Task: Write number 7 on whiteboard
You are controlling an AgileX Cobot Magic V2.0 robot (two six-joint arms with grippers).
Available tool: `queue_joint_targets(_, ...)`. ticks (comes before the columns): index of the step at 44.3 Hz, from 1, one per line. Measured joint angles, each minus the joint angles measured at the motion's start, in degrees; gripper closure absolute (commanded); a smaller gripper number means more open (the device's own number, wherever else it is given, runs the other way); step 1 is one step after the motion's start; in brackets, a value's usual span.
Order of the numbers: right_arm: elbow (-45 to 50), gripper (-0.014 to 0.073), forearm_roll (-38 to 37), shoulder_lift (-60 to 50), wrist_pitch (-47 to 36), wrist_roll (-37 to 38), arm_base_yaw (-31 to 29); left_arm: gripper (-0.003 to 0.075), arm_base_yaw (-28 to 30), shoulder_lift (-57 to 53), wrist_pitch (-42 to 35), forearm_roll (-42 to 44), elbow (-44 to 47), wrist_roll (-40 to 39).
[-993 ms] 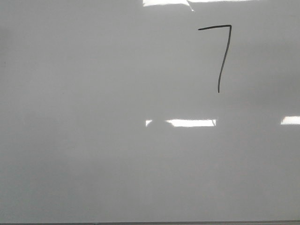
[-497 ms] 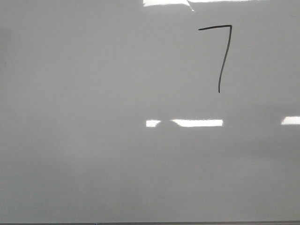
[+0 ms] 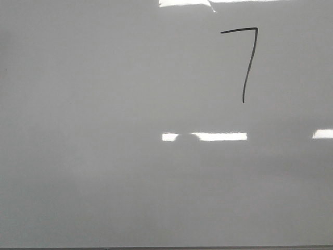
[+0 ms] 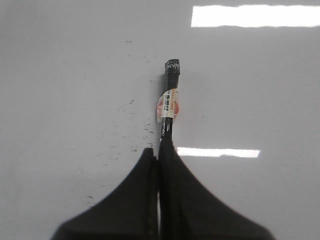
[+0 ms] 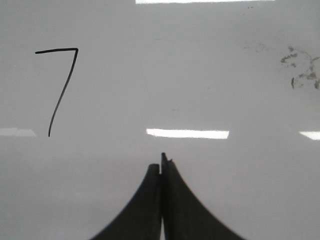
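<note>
Front view showed the number 7 (image 3: 244,62) sitting upper right on the whiteboard (image 3: 104,156). My left jaws (image 4: 159,152) were pressed together, empty, with a marker (image 4: 169,102) lying on the board beyond their tips; my right jaws (image 5: 161,167) were pressed together, empty.

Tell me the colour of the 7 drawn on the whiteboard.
Black: the number 7 is a thin black line on the pale grey-white whiteboard, clearest in the front view.

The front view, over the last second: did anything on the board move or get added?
Nothing was added or moved on the board itself. The number 7 has the same top bar and downstroke on the whiteboard, with no new strokes. Only the bright light reflections below it shifted slightly, the small patch separating from the long one. No arm or pincer appears in the front view at any moment.
</note>
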Motion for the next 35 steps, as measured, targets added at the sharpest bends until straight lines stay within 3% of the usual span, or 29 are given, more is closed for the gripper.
queue_joint_targets(11,0.00,0.0662,0.00,0.00,-1.88,0.41,-0.25,0.0741,0.00,0.00,0.00,0.00,0.00,0.00)
queue_joint_targets(22,0.00,0.0662,-6.18,0.00,-2.76,8.47,-0.87,0.0741,0.00,0.00,0.00,0.00,0.00,0.00)
queue_joint_targets(35,0.00,0.0662,-7.91,0.00,-3.74,10.57,-0.98,0.0741,0.00,0.00,0.00,0.00,0.00,0.00)
